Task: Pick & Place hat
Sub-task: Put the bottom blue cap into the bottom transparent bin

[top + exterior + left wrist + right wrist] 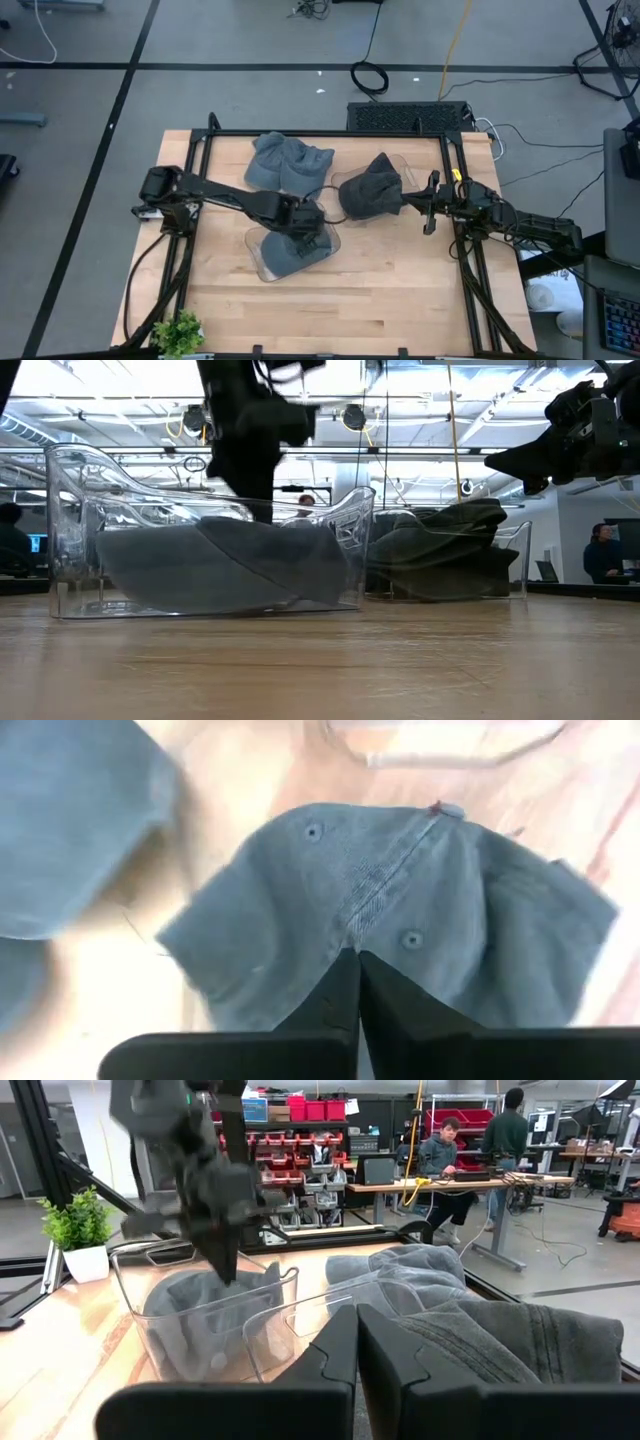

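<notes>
A grey hat (285,252) lies crown up in a clear plastic container (258,268) at the table's middle; the low view shows the grey hat (220,565) resting on the container's floor. My left gripper (358,956) comes down onto it, shut; in the high view my left gripper (308,228) is over the container's far right part. A dark hat (375,190) fills a second clear container (340,183) to the right. My right gripper (425,205) hovers shut, raised beside the dark hat (450,545) on its right, touching nothing. My left gripper meets the grey hat's crown at its stitched seam (372,905), between two eyelets, coming from above and pointing down. The shut fingertips (345,975) hold no cloth there. The hat lies slack inside the container, not lifted.
A pile of grey-blue hats (290,162) lies on the table toward the far edge, behind both containers. A black frame (210,135) runs along the table's left, far and right sides. A small potted plant (178,332) stands at the near left corner. People work at desks beyond the table.
</notes>
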Robot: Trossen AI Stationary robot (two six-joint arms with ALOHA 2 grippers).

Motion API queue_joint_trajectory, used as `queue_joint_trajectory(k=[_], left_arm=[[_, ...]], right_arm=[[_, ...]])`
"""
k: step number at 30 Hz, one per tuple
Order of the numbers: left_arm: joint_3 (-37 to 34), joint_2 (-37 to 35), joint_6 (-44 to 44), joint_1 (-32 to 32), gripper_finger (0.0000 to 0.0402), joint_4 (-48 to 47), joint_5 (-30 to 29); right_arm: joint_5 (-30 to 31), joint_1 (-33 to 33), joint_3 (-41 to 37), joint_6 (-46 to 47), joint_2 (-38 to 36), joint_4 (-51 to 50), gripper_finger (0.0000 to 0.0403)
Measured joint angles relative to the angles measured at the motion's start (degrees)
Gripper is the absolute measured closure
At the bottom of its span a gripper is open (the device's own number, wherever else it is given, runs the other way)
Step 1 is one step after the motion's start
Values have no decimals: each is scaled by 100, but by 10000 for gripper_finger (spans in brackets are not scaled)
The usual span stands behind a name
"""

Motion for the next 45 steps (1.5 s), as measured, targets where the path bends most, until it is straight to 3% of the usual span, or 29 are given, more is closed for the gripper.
queue_joint_trajectory(k=[7,12,18,21,24,28,34,45], left_arm=[[0,-1010,-56,17,369,-66,-574],[4,-1489,-390,22,319,-51,-616],[7,-1389,-262,0,248,-68,-349],[9,-1054,-267,0,234,-118,-285],[9,-611,-259,-46,249,-272,-217],[7,82,-305,-32,306,-480,-229],[7,877,-122,55,391,-197,469],[0,479,-319,117,323,-358,378]], right_arm=[[-1,0,-1,1,1,0,403],[-2,0,-2,0,2,0,403],[-1,0,-2,2,2,0,403],[-2,0,-1,2,2,0,403],[-2,0,-2,2,2,0,403],[-2,0,-1,2,2,0,403],[-2,0,-1,2,2,0,403],[-1,0,0,2,0,0,403]])
